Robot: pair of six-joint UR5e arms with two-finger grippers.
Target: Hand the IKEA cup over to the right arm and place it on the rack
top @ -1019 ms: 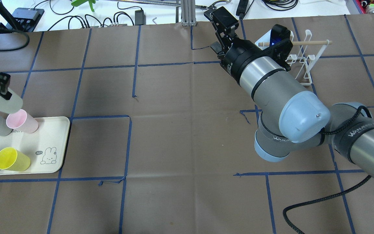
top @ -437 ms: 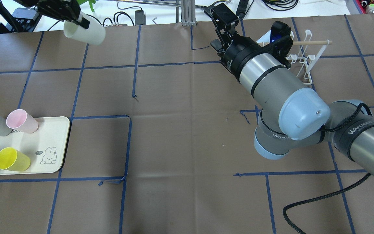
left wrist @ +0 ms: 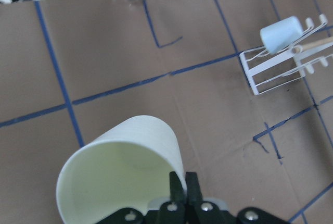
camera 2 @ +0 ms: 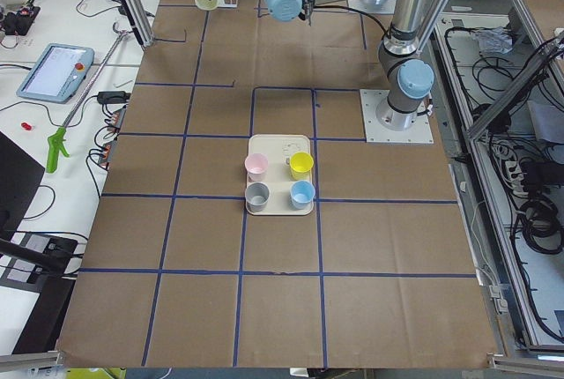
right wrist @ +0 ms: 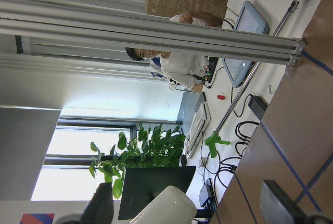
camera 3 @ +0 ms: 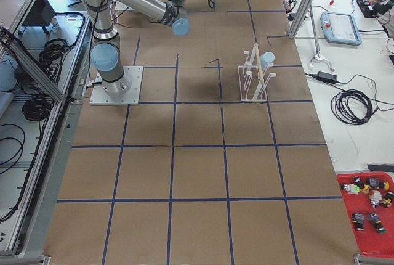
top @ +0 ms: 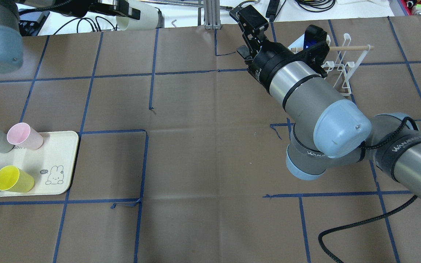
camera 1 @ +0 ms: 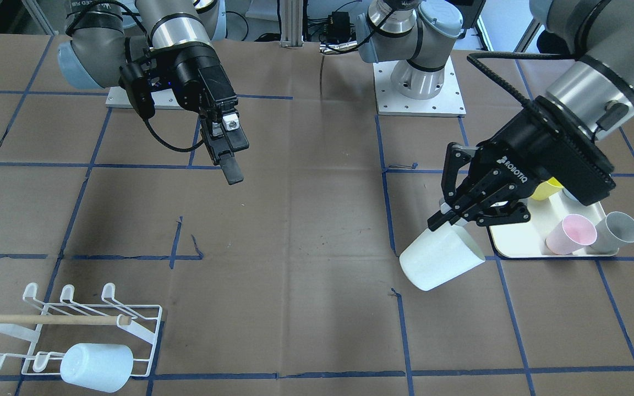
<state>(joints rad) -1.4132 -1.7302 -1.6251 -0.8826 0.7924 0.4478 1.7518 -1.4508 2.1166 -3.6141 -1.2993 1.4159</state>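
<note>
The white cup (camera 1: pixel 441 258) is pinched at its rim by the left hand (camera 1: pixel 449 217), above the tabletop (camera 1: pixel 306 231), well apart from the rack (camera 1: pixel 47 319). The right hand (top: pixel 239 34) is spread wide, empty. Next, the cup probably must be carried across.

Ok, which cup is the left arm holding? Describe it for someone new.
Find the cream tray of coloured cups. Just beside it the left gripper holds a cup tilted in the air. Unlike its pink, grey and yellow neighbours, it is off-white.
</note>
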